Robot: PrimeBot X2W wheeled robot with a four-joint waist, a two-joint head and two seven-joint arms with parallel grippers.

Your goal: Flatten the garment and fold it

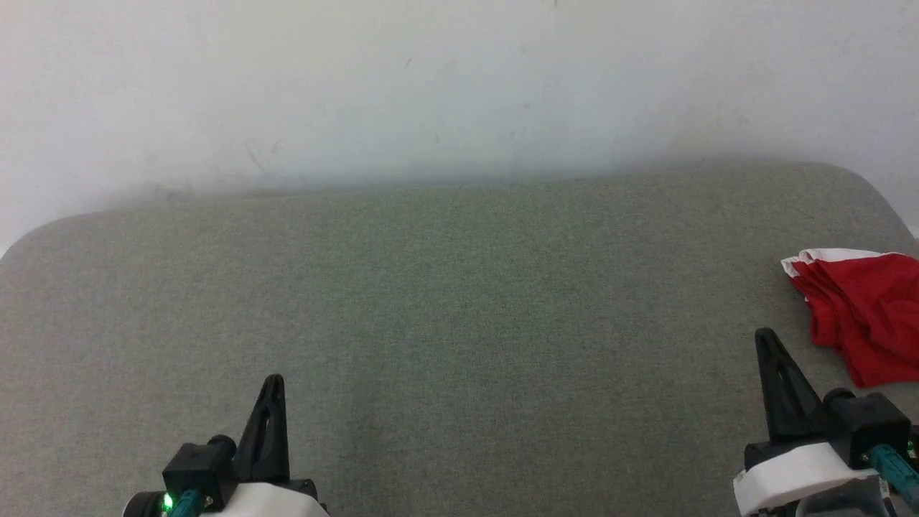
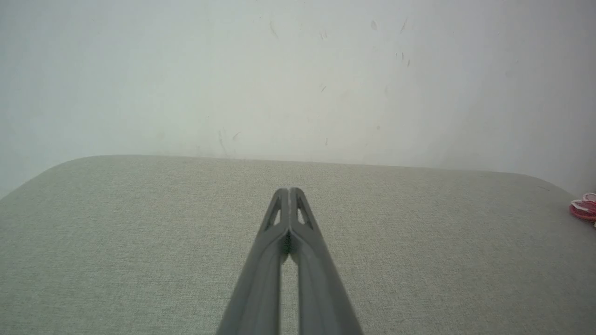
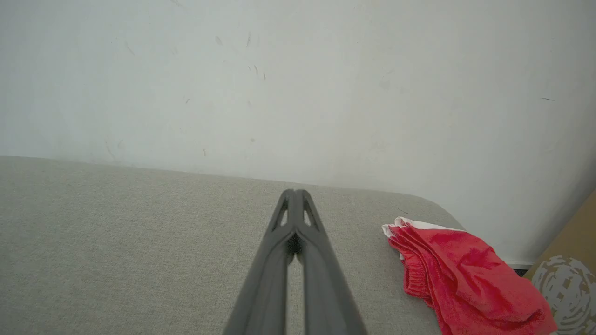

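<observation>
Right edge, head view: crumpled red soft-fabric garment (image 1: 865, 316), white band along its top. Centre: speckled grey-green woven cushion surface (image 1: 459, 287). Top: off-white wall (image 1: 459, 86), faintly scuffed. Lower right, right wrist view: tan board (image 3: 577, 232) with white swirl print.

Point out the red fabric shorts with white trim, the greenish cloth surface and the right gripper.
red shorts (image 3: 465, 274): right wrist view, middle.
cloth surface (image 1: 431, 287): head view, bare centre.
right gripper (image 3: 294, 193): right wrist view, shut fingers' tips.

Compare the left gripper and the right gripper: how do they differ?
The right gripper sits close to the red shorts; the left gripper is far across the grey surface from them. The right gripper leans toward the head view's left; the left gripper stands nearly upright. Both are shut and hold nothing.
</observation>
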